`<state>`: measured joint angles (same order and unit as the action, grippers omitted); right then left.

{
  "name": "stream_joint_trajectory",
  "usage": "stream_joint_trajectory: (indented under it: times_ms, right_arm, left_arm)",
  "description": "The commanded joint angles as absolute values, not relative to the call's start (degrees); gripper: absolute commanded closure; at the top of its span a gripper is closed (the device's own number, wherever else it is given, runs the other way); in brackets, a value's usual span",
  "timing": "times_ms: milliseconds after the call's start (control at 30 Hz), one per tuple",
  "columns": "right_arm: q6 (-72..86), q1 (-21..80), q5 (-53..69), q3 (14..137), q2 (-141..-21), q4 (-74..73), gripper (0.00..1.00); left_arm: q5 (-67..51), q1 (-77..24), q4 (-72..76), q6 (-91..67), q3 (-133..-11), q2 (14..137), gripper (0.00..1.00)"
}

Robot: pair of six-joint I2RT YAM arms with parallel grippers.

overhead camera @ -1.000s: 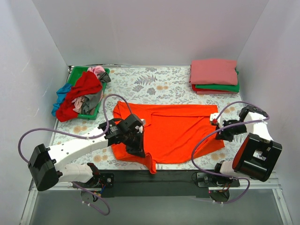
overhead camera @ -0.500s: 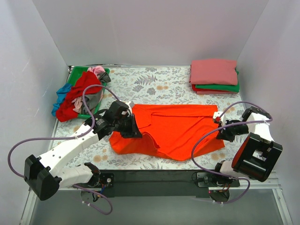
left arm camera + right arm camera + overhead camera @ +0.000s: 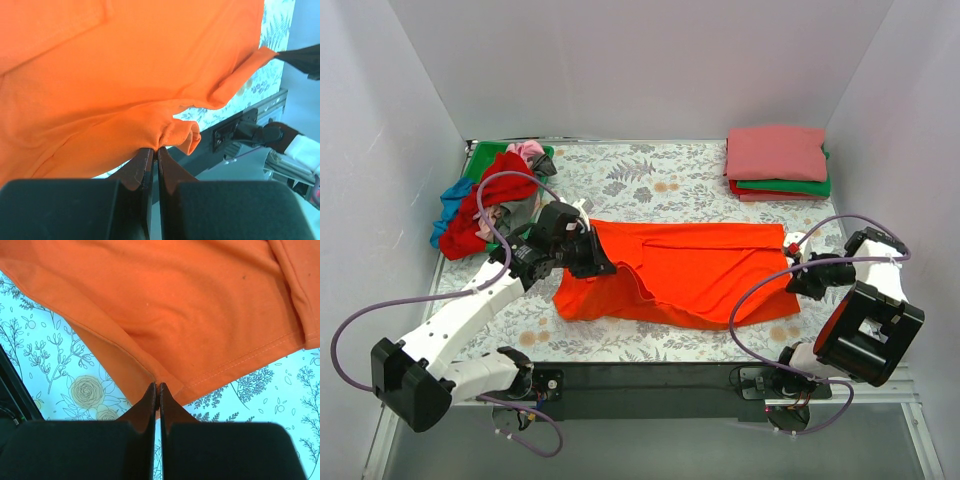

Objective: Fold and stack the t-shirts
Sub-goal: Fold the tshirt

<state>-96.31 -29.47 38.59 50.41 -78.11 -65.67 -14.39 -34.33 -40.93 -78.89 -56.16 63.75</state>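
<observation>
A bright orange-red t-shirt (image 3: pixel 690 272) lies spread across the middle of the floral cloth, its near part folded over. My left gripper (image 3: pixel 598 262) is shut on a bunched fold of its left side (image 3: pixel 165 135), held well above the table. My right gripper (image 3: pixel 798 272) is shut on the shirt's right edge (image 3: pixel 158 382), low over the cloth. A folded stack of coral pink, green and deep red t-shirts (image 3: pixel 777 162) sits at the back right. Loose t-shirts in red, blue, pink and grey (image 3: pixel 490 200) are heaped at the back left.
A green tray (image 3: pixel 481 153) under the loose heap stands at the back left corner. White walls close in the table on three sides. The black front rail (image 3: pixel 660 378) and both arm bases run along the near edge.
My left gripper has carried the shirt's near-left part up and away from the front edge toward the back left, folding it over. The right gripper has shifted slightly right, still holding the edge.
</observation>
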Motion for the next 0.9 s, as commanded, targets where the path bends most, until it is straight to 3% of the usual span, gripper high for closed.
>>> stream_joint_trajectory:
  times_ms: [0,867]
  right_arm:
    - [-95.6,-30.1,41.8,52.7,-78.4,-66.3,0.99]
    - [-81.9,-32.3,44.9,53.8,-80.2,-55.6,0.99]
  left_arm:
    - [-14.3,-32.6,-39.2,-77.3,-58.8,64.2,1.00]
    - [-18.9,-23.8,-38.2,-72.5,-61.4,69.2,1.00]
